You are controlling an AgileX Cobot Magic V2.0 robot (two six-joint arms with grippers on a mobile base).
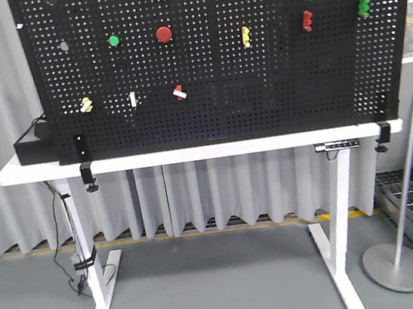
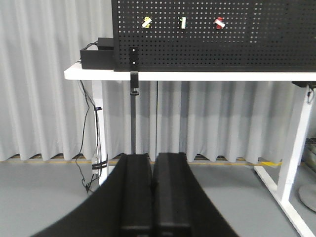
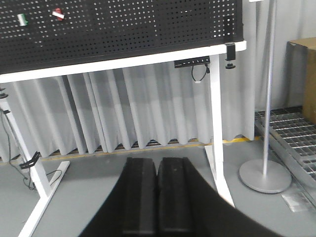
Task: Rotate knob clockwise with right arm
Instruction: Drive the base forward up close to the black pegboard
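A black pegboard (image 1: pixel 213 85) stands upright on a white table (image 1: pixel 191 153). It carries three lobed knobs in a row: yellow (image 1: pixel 246 36), red (image 1: pixel 308 21) and green (image 1: pixel 364 6). I cannot tell which knob the task means. My left gripper (image 2: pixel 153 160) is shut and empty, low and well back from the table. My right gripper (image 3: pixel 157 164) is also shut and empty, low over the floor, short of the table. Neither gripper shows in the front view. The knobs are outside both wrist views.
The board also holds two red buttons (image 1: pixel 164 34), a green button (image 1: pixel 114 40) and small toggle switches (image 1: pixel 179 92). A black box (image 1: pixel 35 144) sits at the table's left end. A pole stand with a round base (image 1: pixel 395 267) is at the right, beside a floor grate (image 3: pixel 291 143).
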